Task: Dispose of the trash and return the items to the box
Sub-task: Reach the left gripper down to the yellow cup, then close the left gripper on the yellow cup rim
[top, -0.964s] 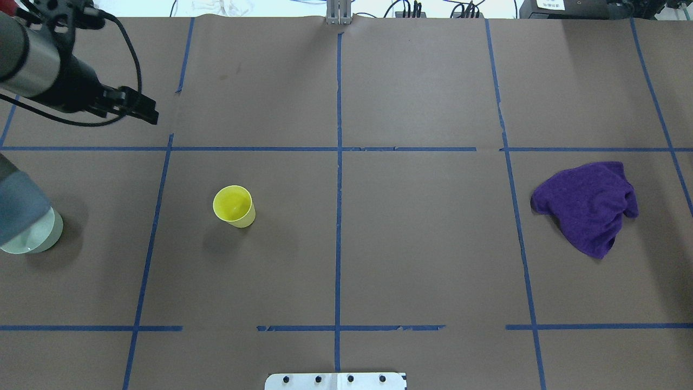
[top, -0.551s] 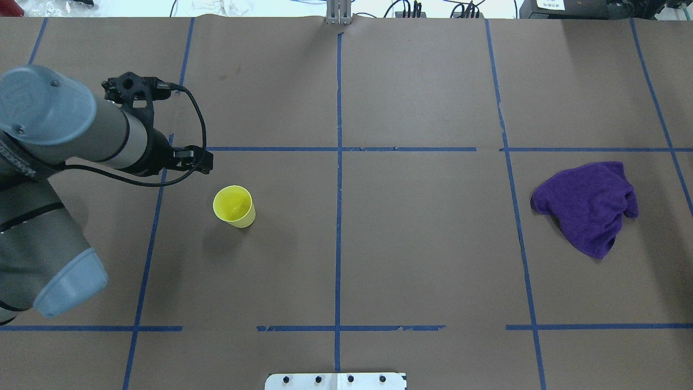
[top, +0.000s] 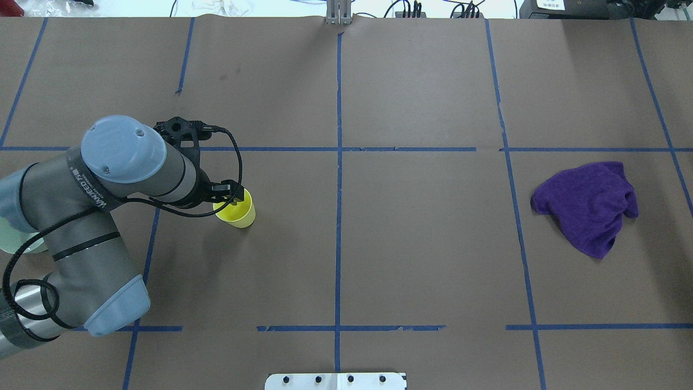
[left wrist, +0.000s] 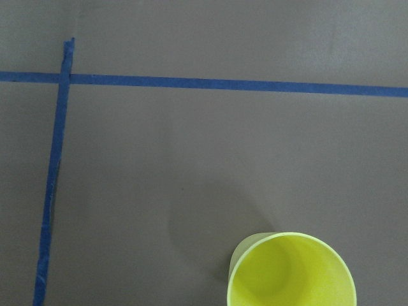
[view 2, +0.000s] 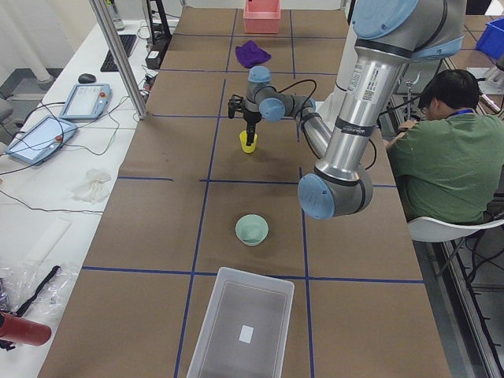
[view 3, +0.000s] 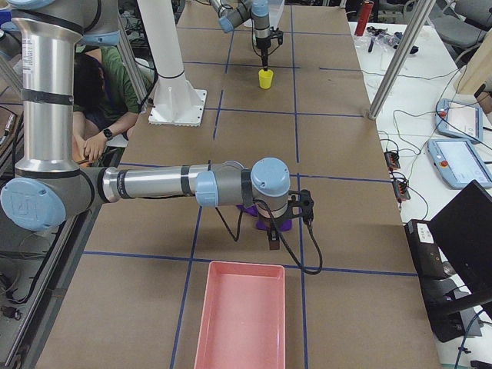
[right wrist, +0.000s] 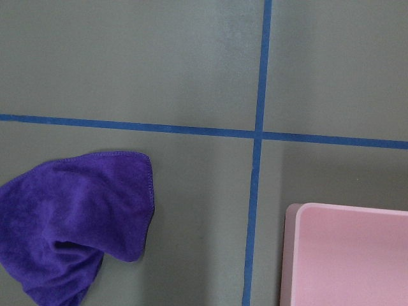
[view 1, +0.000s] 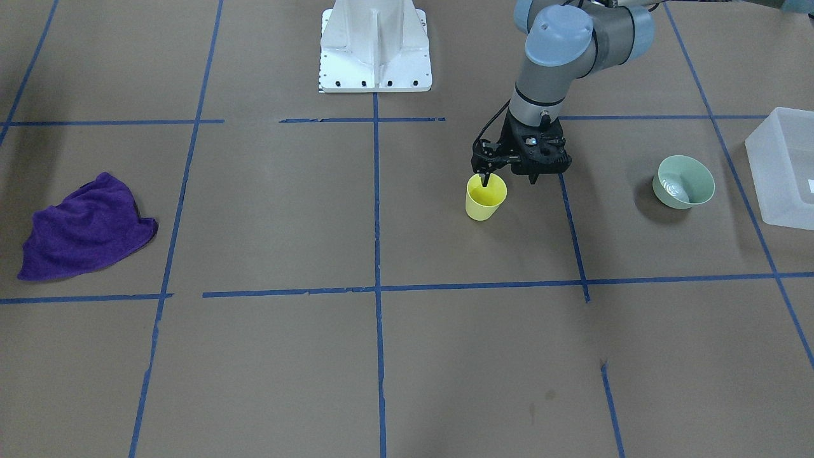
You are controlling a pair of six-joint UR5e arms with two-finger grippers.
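The yellow cup (view 1: 486,197) stands upright left of the table's middle; it also shows in the overhead view (top: 238,213) and low in the left wrist view (left wrist: 290,274). My left gripper (view 1: 509,179) is open just above the cup, one finger (view 1: 485,180) dipping at its rim, the other outside it. The pale green bowl (view 1: 683,182) sits empty at the left end, beside the translucent box (view 1: 785,166). My right gripper (view 3: 273,240) hangs over the purple cloth's edge near the pink tray; I cannot tell whether it is open or shut.
A purple cloth (top: 587,206) lies crumpled on the right side. A pink tray (view 3: 240,323) sits at the table's right end. The robot's white base (view 1: 375,44) stands at the near edge. A seated person (view 2: 449,150) is beside the table.
My left arm has swung in from the far left and come down over the yellow cup. The arm now covers most of the bowl in the overhead view. The cup and cloth have not moved.
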